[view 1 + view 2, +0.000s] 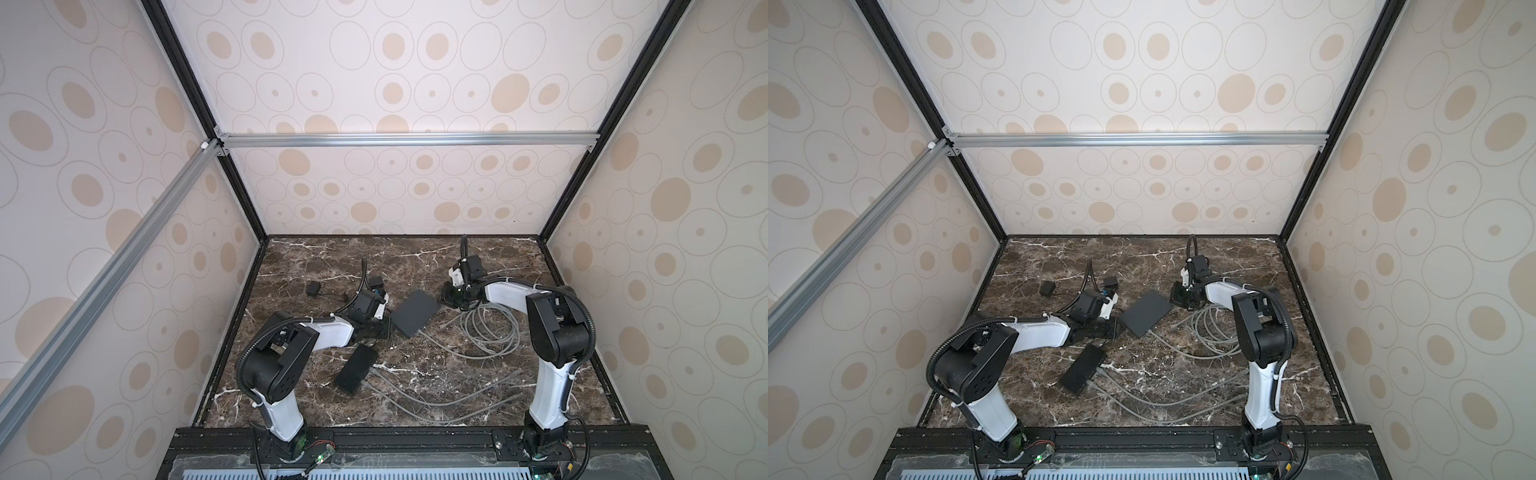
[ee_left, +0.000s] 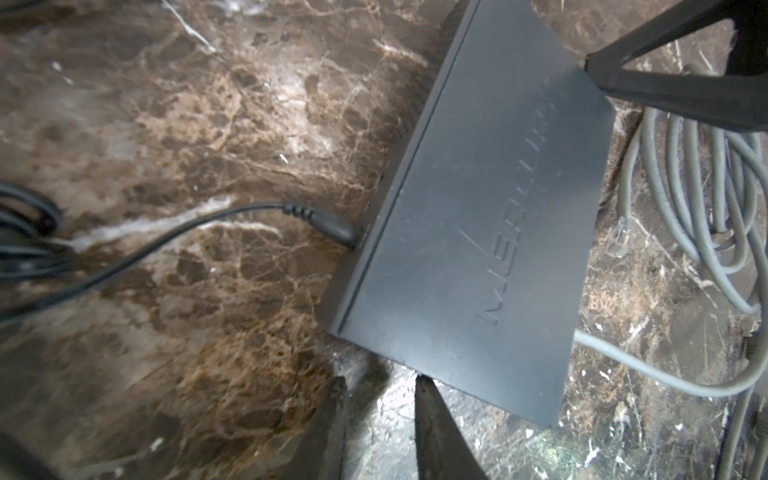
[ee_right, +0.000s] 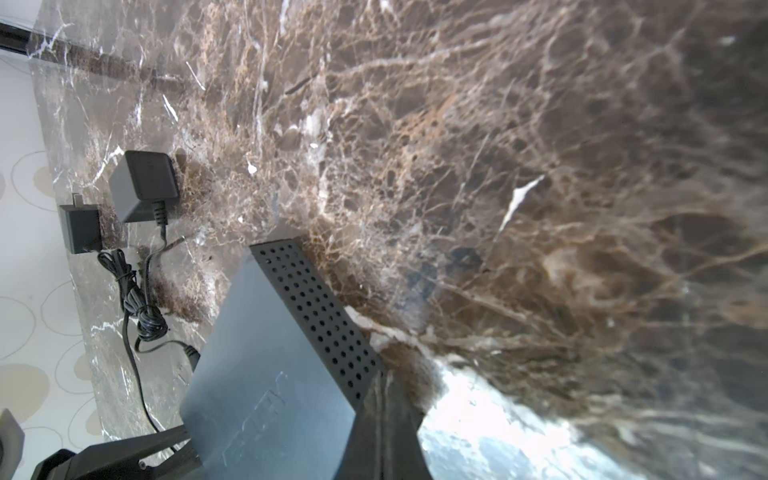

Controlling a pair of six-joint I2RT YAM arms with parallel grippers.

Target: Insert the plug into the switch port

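Note:
The switch (image 1: 415, 312) (image 1: 1146, 312) is a flat dark grey box lying mid-table. In the left wrist view the black barrel plug (image 2: 328, 226) on its thin cord meets the side face of the switch (image 2: 478, 208); how deep it sits I cannot tell. My left gripper (image 2: 380, 382) (image 1: 388, 327) is open just off the switch's near corner, with only marble between its fingers. My right gripper (image 3: 384, 380) (image 1: 442, 300) is shut and empty, its tips pressed against the perforated side of the switch (image 3: 320, 316) at the opposite corner.
A second slim black box (image 1: 356, 373) with grey cables lies nearer the front. A coil of grey cable (image 1: 490, 328) sits under the right arm. Two black power adapters (image 3: 143, 185) (image 3: 79, 228) with bundled cord lie at the far left.

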